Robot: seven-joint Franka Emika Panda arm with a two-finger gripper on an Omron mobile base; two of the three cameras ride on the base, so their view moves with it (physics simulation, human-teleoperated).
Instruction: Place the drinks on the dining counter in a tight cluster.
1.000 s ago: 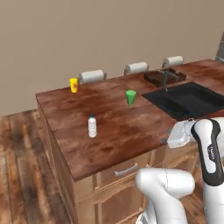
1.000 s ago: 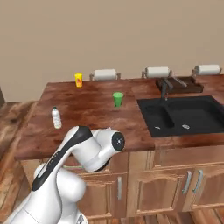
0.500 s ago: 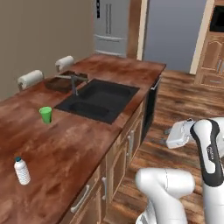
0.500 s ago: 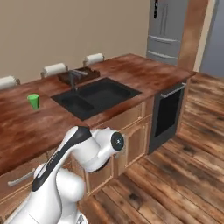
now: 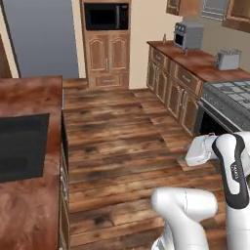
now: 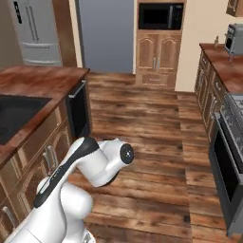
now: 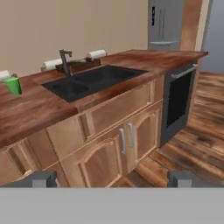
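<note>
Base cameras face the open wood floor of the kitchen. The desk, the dark red-brown island top the task names, lies along the left edge of both base views. The hand view looks at its cabinet side. Set into that top is the black sink with its faucet at the far rim. A green cup stands on the wood close to the basin, toward the left edge of the hand view. We cannot tell from these pictures where the drinks stand, so we judge the step in hand to be repositioning the base, with no bottle yet approached. To do it well, we would bring the base square to the bare stretch of the desk on the green-cup side of the sink. That should put the bottles inside arm reach. We would keep the folded arm clear of the cabinet fronts, and pick a gathering spot away from the basin edge, where a bottle could tip in. The end effector is released. Its fingertips stand as wide apart as they go, with nothing between them and nothing touched; it points at the cabinet doors below the desk.
</note>
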